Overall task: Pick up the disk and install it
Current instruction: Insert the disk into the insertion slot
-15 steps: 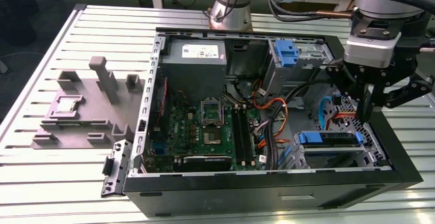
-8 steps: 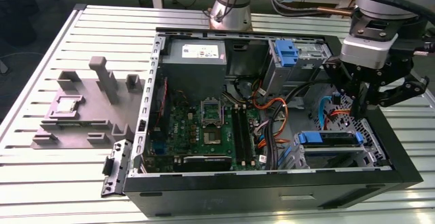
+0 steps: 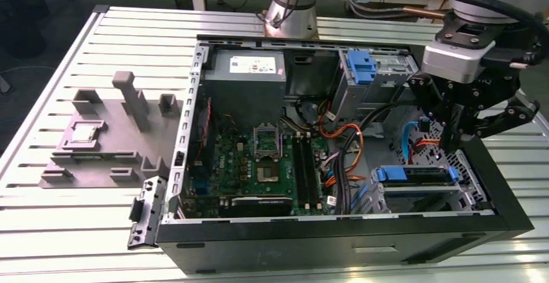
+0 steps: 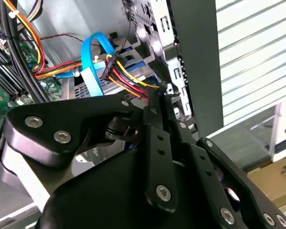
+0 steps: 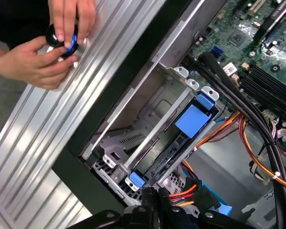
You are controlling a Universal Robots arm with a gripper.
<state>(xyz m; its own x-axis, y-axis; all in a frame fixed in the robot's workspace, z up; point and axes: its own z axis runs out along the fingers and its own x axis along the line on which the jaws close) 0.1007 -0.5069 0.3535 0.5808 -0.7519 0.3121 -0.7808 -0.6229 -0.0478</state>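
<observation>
Found the disk (image 3: 415,174) standing on edge in the metal drive cage (image 3: 425,199) at the near corner of the open computer case (image 3: 343,247), on the exterior view's right. Saw its long axis running along the cage rails, parallel to the black case wall just beside it, left to right in the exterior view. Noted its blue carrier bracket around the edges, with a broad blue tab (image 5: 193,119) at one end and a small blue clip (image 5: 136,180) at the other in the first wrist view; narrow dark edge turned up toward the open side of the case.

Saw the gripper (image 3: 459,138) hanging inside the case above the cage, close to the case wall, with the fingers (image 4: 155,114) drawn together and no part of the disk between them. Spotted the fingertips right at a bundle of red, yellow and black wires (image 4: 126,78) with its plug; could not tell whether pinched or merely touching. Noticed a blue ribbon cable (image 4: 93,62) looping just behind that bundle, and orange and black cables (image 3: 343,154) crossing between the cage and the green motherboard (image 3: 257,161).

Elsewhere in the case: a grey box with a white sticker (image 3: 244,80) and a second blue bracket (image 3: 362,71) at the far side. Out on the slatted worktop (image 3: 69,231), a grey moulded fixture (image 3: 112,135) on the exterior view's left. Beyond the case wall in the first wrist view, a person's hands (image 5: 33,64) gripping a small round black-and-blue object (image 5: 64,42) against the worktop.
</observation>
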